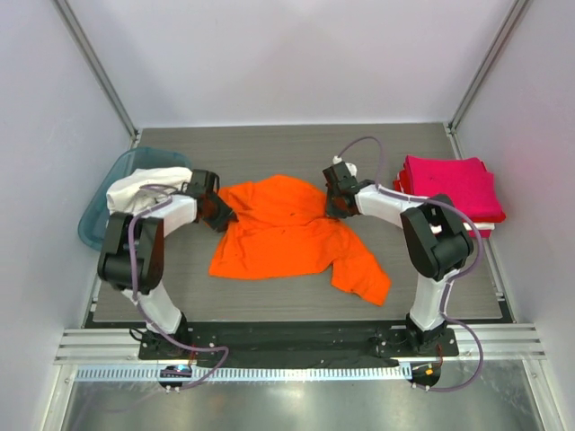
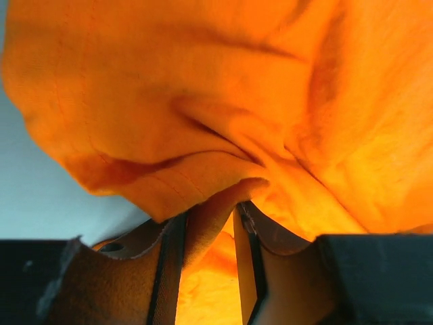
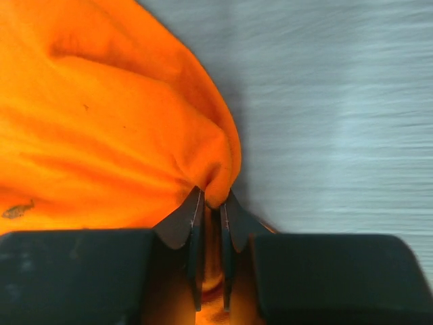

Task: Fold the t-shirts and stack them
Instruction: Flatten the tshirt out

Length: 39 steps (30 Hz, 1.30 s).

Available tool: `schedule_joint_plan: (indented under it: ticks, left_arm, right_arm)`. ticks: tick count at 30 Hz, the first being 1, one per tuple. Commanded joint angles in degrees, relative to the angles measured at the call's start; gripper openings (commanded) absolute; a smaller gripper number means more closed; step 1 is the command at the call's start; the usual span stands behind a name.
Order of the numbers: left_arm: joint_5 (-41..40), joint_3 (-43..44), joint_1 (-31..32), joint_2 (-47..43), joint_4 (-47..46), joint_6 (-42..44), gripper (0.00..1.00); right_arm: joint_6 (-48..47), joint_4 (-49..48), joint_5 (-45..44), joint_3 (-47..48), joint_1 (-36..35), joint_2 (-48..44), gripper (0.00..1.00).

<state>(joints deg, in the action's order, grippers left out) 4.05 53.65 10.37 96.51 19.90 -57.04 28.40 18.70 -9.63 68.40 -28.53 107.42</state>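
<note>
The bright orange soft-cloth t-shirt (image 1: pixel 287 235) lies crumpled and part-spread in the middle of the grey wood-grain table (image 1: pixel 269 151), one sleeve trailing toward the near right. The left gripper (image 1: pixel 218 214) meets its left edge, and the left wrist view shows a fold of orange fabric (image 2: pixel 203 101) between the part-open jaws (image 2: pixel 210 210). The right gripper (image 1: pixel 334 205) sits at the upper right edge, its jaws (image 3: pixel 211 203) pressed almost together on a small peak of cloth (image 3: pixel 101 122). A folded magenta-red cloth t-shirt stack (image 1: pixel 449 184) rests at the table's right side. A white cloth t-shirt (image 1: pixel 144 187) lies bunched in the teal plastic tub (image 1: pixel 97 220) on the left.
</note>
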Motion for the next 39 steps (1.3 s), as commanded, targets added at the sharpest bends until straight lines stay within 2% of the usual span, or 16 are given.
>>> schedule_joint_plan:
  ticks: [1, 4, 6, 10, 11, 13, 14, 18, 23, 25, 32, 39]
  left_arm:
    - [0.86, 5.92, -0.09, 8.50, -3.29, -0.53, 0.35]
    - [1.75, 14.79, -0.09, 13.78, -1.46, 0.17, 0.35]
    - [1.05, 20.06, -0.09, 14.84, -0.57, 2.26, 0.35]
    - [0.18, 23.87, -0.53, 11.09, 2.33, 6.66, 0.37]
    - [-3.06, 23.70, -0.61, 9.68, 4.51, 7.02, 0.38]
    - [-6.14, 22.13, -0.79, 6.78, 6.98, 7.72, 0.38]
    - [-8.43, 21.24, -0.88, 3.98, 8.99, 8.51, 0.38]
    - [-9.59, 13.70, -0.88, -3.51, 11.48, 10.19, 0.39]
    - [-7.75, -2.19, -0.97, -11.33, 5.87, 9.05, 0.40]
    - [-7.66, -5.03, -0.97, -12.75, 4.10, 7.82, 0.40]
    - [-6.07, -9.26, -0.88, -10.47, 2.25, 7.20, 0.34]
    - [-4.23, -9.88, -0.88, -7.48, 0.31, 6.94, 0.31]
  right_arm:
    - [3.23, -2.70, -5.91, -1.25, 3.30, -2.03, 0.13]
    - [5.08, -4.19, -6.72, -2.83, 5.41, -3.62, 0.14]
    - [4.47, -4.46, -6.37, -0.48, 5.59, -1.96, 0.15]
    - [5.25, -1.05, -8.30, 7.43, 5.95, 0.95, 0.18]
    - [5.43, -0.16, -8.65, 8.75, 6.03, 1.30, 0.25]
    - [6.31, 1.33, -8.74, 10.09, 6.04, -0.18, 0.59]
    - [6.31, 1.25, -8.48, 8.61, 6.03, -2.71, 0.69]
    - [6.49, 0.99, -7.69, 2.12, 6.03, -10.53, 0.70]
    - [7.19, 3.01, -8.30, -7.13, 6.03, -19.86, 0.72]
    - [8.15, 3.80, -9.09, -11.35, 6.03, -24.42, 0.72]
    - [10.53, 4.86, -8.22, -20.58, 6.03, -35.15, 0.71]
    - [10.97, 6.00, -7.77, -23.66, 6.03, -39.82, 0.71]
